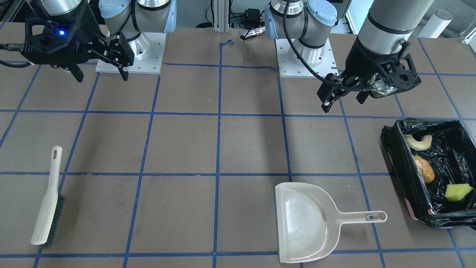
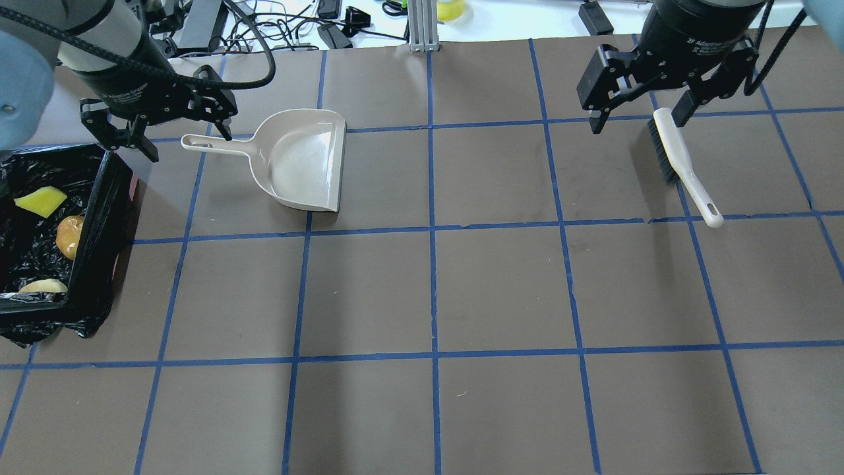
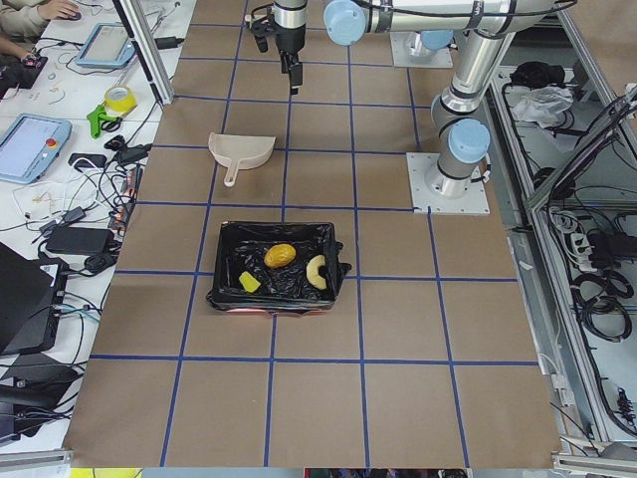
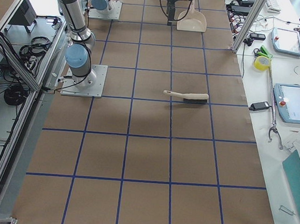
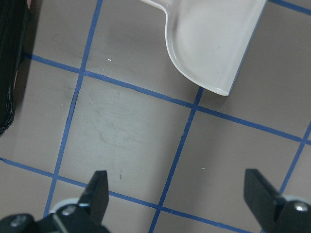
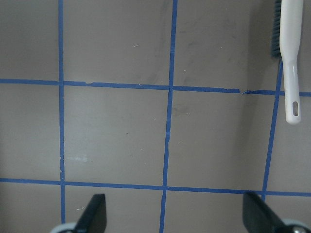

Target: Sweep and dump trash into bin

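Overhead exterior: one bin (image 2: pixel 99 218) holds 3 trash: potato (image 2: pixel 68 237), croissant (image 2: pixel 43 285), sponge (image 2: pixel 39 200); one dustpan (image 2: pixel 303 161), one brush (image 2: pixel 684 165); left hand (image 2: pixel 188 140), right hand (image 2: pixel 637 122) spread, empty.

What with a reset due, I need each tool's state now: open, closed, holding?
Left tool: open, holding nothing.
Right tool: open, holding nothing.

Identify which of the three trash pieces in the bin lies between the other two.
The golden-brown potato-like lump: it sits mid-row inside the bin, with the curved croissant piece on one side and the yellow sponge wedge on the other.
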Tool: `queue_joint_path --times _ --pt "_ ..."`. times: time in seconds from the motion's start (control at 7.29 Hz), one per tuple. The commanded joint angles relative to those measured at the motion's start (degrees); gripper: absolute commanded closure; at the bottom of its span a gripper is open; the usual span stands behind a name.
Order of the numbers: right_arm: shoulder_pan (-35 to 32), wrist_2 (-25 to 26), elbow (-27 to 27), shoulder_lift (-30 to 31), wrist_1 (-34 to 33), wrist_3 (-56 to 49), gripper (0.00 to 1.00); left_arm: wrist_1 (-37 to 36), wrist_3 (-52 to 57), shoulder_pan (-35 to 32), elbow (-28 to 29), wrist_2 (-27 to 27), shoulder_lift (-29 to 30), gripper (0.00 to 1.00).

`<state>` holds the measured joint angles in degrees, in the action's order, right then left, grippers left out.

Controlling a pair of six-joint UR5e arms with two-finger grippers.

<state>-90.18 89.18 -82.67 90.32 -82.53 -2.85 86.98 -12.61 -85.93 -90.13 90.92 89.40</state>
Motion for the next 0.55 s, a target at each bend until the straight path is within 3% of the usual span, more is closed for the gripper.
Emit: queue_joint_path --times 0.0,0.41 --pt "0.00 -0.06 -0.03 -0.06 0.00 0.04 0.00 1.44 0.39 -2.20 -0.13 -0.31 -1.24 0.00" --pt "0.00 0.03 0.05 0.03 0.00 0.04 0.00 1.35 0.39 -7.05 0.22 0.14 -1.42 0.00"
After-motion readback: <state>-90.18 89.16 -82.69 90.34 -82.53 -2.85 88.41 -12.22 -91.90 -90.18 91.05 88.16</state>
